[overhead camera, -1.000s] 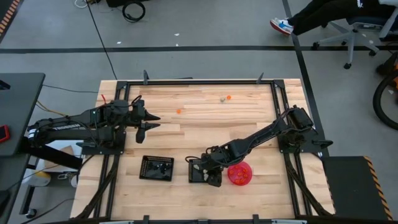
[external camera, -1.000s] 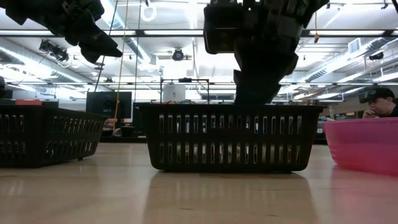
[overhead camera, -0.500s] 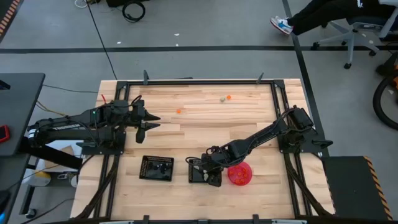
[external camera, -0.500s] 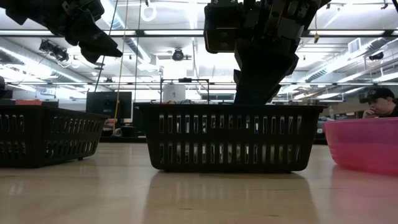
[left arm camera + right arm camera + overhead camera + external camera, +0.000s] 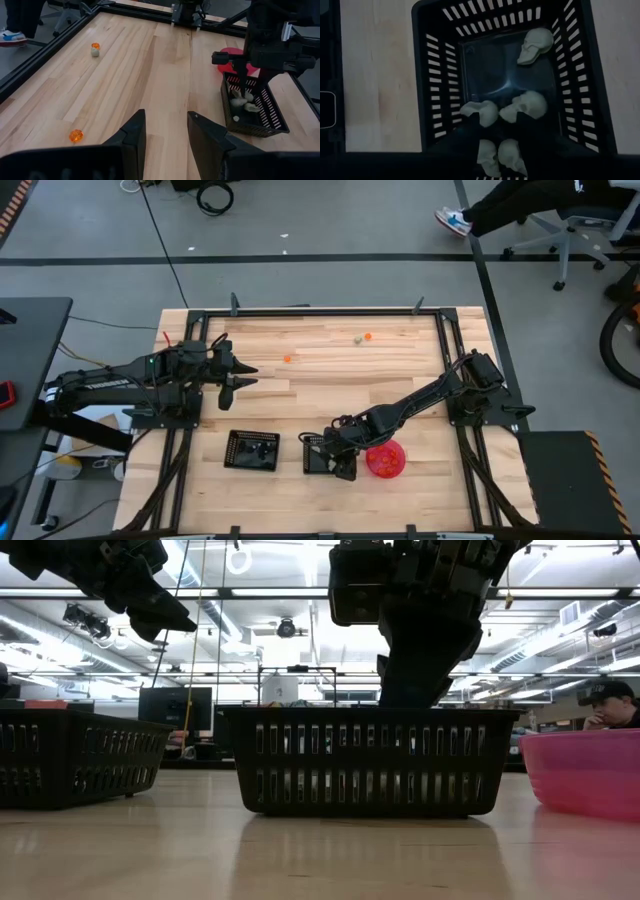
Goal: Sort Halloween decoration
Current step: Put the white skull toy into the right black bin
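Over the middle black mesh tray (image 5: pixel 322 453) our right end effector (image 5: pixel 341 452) hangs low, its fingers parted and grasping nothing; five pale cream skulls (image 5: pixel 528 106) lie loose on the tray floor below it. Our left end effector (image 5: pixel 240 375) waits above the left side of the tabletop (image 5: pixel 330 390), released and empty. On the far part of the tabletop one orange trinket (image 5: pixel 75 135) lies alone, and another orange trinket (image 5: pixel 367 337) lies just beside a pale piece (image 5: pixel 95 49). We judge that a careless lift could catch the slotted tray wall and drag the tray. The skulls look hard, smooth and rounded, the orange piece faceted and glossy, so each may roll or slip at pickup. The wood is smooth.
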### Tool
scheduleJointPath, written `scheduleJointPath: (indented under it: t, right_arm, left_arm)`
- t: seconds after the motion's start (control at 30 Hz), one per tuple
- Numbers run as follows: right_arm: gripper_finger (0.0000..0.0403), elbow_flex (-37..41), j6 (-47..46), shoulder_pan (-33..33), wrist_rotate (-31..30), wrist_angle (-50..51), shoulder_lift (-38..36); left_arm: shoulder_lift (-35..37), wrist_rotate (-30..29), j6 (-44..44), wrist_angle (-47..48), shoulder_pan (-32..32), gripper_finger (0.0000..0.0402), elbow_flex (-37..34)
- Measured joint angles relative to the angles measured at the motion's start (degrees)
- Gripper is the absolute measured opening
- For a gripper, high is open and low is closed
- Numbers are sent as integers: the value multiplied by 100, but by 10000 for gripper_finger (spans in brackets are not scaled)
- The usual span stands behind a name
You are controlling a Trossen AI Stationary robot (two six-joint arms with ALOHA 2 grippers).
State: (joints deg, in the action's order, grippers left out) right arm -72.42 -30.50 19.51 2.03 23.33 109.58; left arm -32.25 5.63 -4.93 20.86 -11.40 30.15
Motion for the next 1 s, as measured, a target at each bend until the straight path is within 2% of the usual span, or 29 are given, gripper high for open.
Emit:
scheduleJointPath:
  t: [0.2,0.4,0.73,1.0]
  right_arm:
    - [144,-36,88,-23,203,45,-7]
    - [143,-534,664,-160,249,248,-22]
    - [142,-1091,1286,-525,196,1309,-22]
    - [142,-1202,1833,-975,-440,1648,-22]
  left_arm:
    - [0,0,0,1,2,116,0]
    - [0,2,-26,-2,2,116,0]
    - [0,1,-27,-4,2,116,0]
    - [0,0,-28,-2,2,116,0]
